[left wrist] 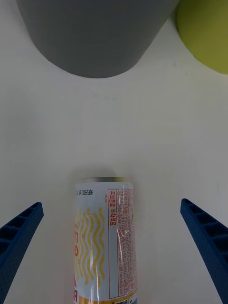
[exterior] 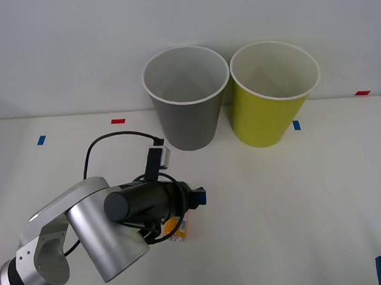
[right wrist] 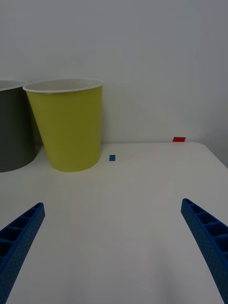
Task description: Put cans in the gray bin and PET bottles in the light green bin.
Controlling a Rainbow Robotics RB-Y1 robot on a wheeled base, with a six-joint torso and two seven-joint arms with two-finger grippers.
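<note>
Left wrist view: we see our left tool [left wrist: 111, 256] spread apart around the lying can [left wrist: 104, 240], near the gray bin [left wrist: 95, 35]; our right tool [right wrist: 114, 251] is apart too.

The left arm reaches forward and low, its left gripper [left wrist: 113, 266] pointing down and tilted forward with fingers spread wide; the right gripper [right wrist: 114, 247] waits at the near right, fingers likewise apart

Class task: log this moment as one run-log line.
left gripper: open, straddling lying can | right gripper: open, idle | gray bin, light green bin: upright
</note>
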